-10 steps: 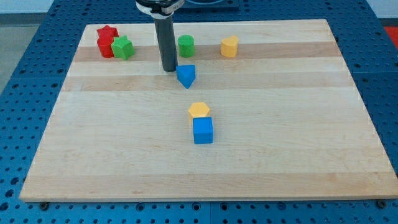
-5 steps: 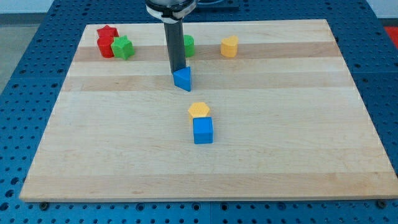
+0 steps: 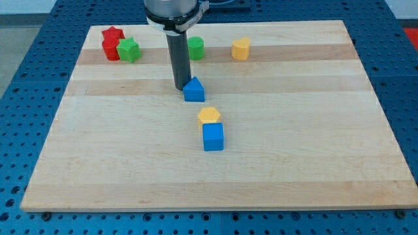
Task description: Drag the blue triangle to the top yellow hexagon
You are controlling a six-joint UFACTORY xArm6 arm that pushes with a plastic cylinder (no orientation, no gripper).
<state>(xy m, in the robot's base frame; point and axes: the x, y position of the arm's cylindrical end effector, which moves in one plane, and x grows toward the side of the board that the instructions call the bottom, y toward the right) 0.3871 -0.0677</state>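
Pale wood, banded in lighter and darker strips, makes up the tabletop (image 3: 313,150) I am looking down on, and it sits on a blue perforated base (image 3: 26,78); I can read no brand, label or writing anywhere on the board, the blocks or the arm. My rod carries no jaws at all, so there is nothing to report as apart or together; it is a straight dark cylinder coming down from the view's top, and my tip (image 3: 180,88) rests on the board just at the left edge of the blue triangle (image 3: 194,91), touching it or very nearly so. That blue triangle is a small solid-blue block with a pointed upper end and a squarer lower face turned toward the camera, lying a little above the board's centre. The yellow heart (image 3: 241,49) sits well apart from it, up and to the view's right, near the board's top edge. A green block (image 3: 195,47), rounded in outline, stands just right of my rod and left of that heart, partly hidden by the rod. Below the blue triangle, the yellow hexagon (image 3: 209,116) touches the top of a blue cube (image 3: 213,137). In the view's top left corner a red star (image 3: 112,40) sits behind and against a green star (image 3: 129,49), both well away from my tip.
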